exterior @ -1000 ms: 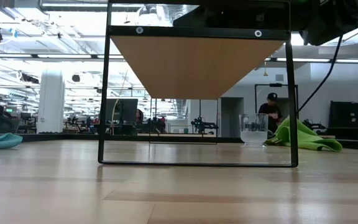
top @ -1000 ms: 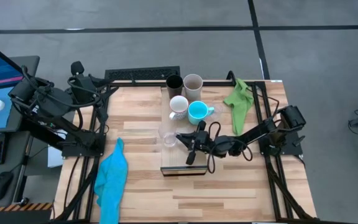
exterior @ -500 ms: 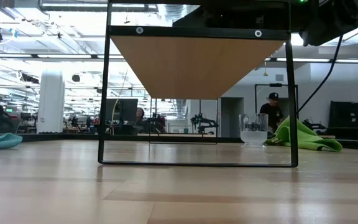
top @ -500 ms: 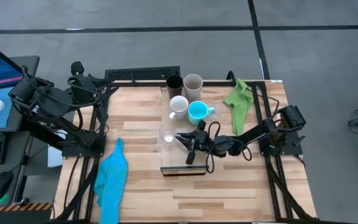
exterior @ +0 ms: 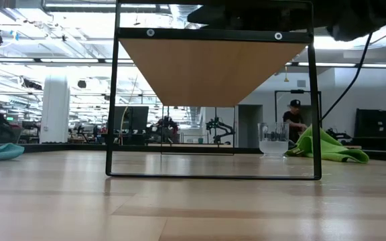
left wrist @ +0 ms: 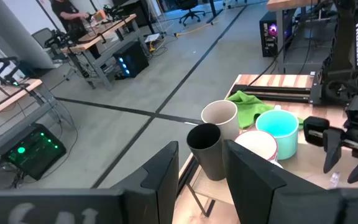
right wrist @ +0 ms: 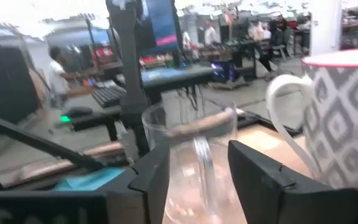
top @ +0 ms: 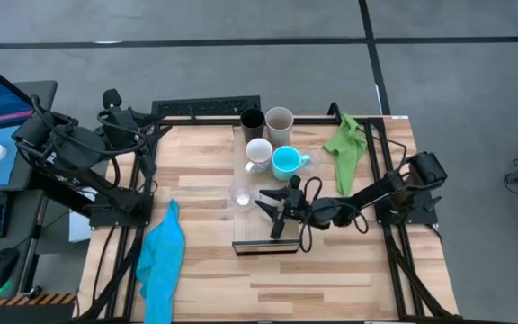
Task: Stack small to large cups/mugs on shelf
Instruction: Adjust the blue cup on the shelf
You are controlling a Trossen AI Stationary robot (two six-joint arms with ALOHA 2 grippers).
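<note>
glass cup point(top: 241, 195) sits upright on the shelf point(top: 263, 238), at its left edge, about midway along. right hand point(top: 269, 200) is just beside it on the right, fingers spread apart, nothing held; right wrist view shows the glass point(right wrist: 191, 155) standing between the two open fingers point(right wrist: 266, 180) with a gap on each side, handle facing the camera. whether a pad touches the glass, can't tell.

white mug point(top: 258, 154) is next back on the shelf, patterned side visible in the right wrist view point(right wrist: 347, 124). turquoise mug point(top: 286, 162) stands just right of it, touching or nearly so, handle pointing right. black cup point(top: 252, 120) and beige cup point(top: 280, 121) stand side by side at the shelf's far end. all four upright.

second glass cup point(exterior: 273, 139) shows in the low view, on the counter point(top: 196, 180) below the shelf, near the green cloth point(top: 345, 142) at the far right corner. blue cloth point(top: 162, 256) lies at the counter's near left edge.

left arm is parked off the counter's far left corner; left hand point(left wrist: 197, 171) is up in the air, looking down at the mugs, fingers point(left wrist: 160, 174) apart and holding nothing.

a person point(exterior: 293, 117) stands in the room behind the counter.
</note>
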